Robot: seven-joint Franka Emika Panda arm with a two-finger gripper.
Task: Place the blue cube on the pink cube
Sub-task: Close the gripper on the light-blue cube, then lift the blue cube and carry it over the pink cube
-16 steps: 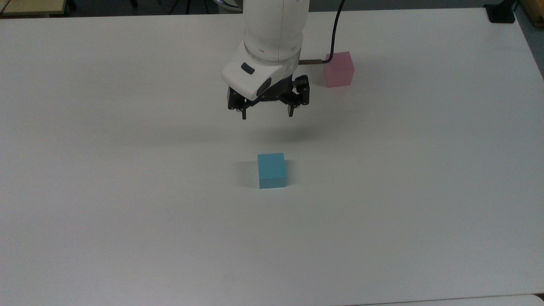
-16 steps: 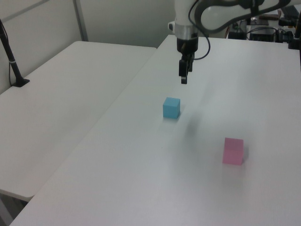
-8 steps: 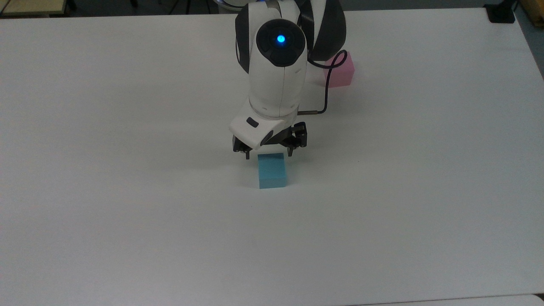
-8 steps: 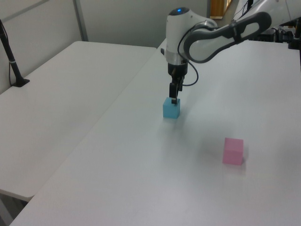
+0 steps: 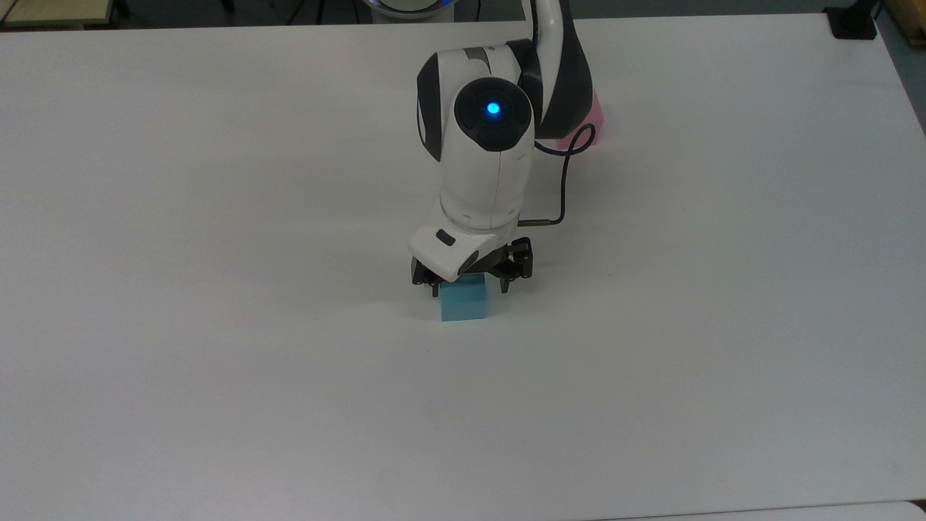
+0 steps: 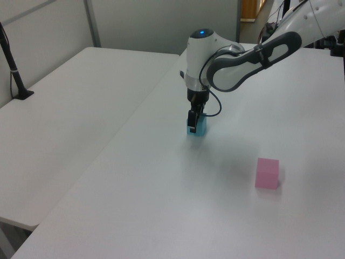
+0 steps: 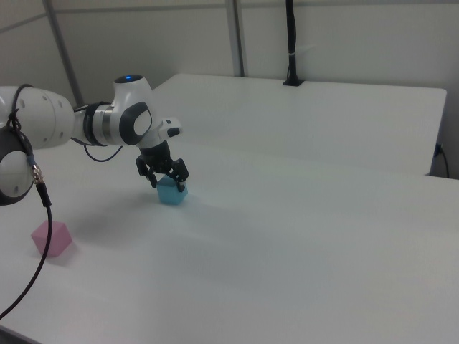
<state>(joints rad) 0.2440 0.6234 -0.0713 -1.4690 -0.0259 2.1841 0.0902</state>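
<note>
Now plain cyan blue cube (image 5: pixel 466 304) under end effector (image 5: pixel 470 288).

White table (image 5: pixel 217 398), second white table (image 6: pixel 64 108) beside it, grey partition wall (image 7: pixel 344 36), black post (image 7: pixel 290 43)

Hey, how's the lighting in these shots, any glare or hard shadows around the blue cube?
Top view: even light, a soft faint shadow left of the blue cube on the table, no glare. Left view: a diffuse shadow smear beside the pink cube. Right view: soft shadows, no glare.
</note>
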